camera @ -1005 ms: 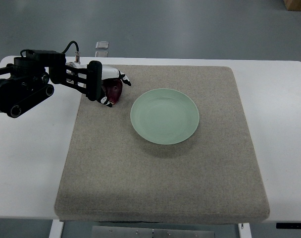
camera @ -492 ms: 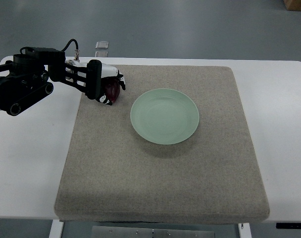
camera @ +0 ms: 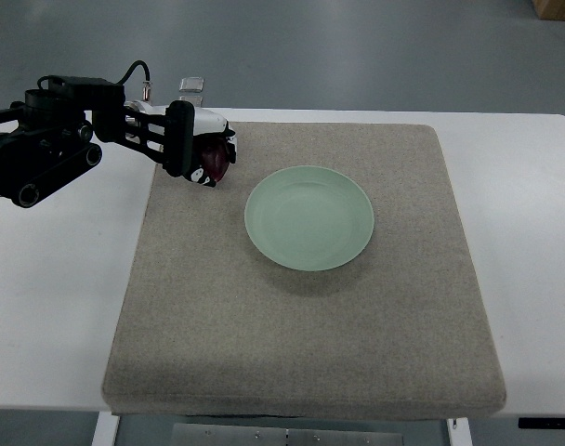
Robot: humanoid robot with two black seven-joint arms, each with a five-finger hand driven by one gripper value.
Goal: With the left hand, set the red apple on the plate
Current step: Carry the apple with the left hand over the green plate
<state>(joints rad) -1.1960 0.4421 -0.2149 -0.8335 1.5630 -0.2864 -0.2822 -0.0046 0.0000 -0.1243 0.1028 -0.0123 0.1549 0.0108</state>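
Your left hand [camera: 197, 153] grips the apple [camera: 215, 160] with fingers curled around it, above the mat's [camera: 301, 334] far left corner, so it can be carried. The plate [camera: 308, 217] waits empty just to the right, near enough for a short move.

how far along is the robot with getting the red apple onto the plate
Done: the left hand is closed around the dark red apple at the grey mat's far left corner. In hand: carrying it. Left: moving it over the empty pale green round plate and releasing it.
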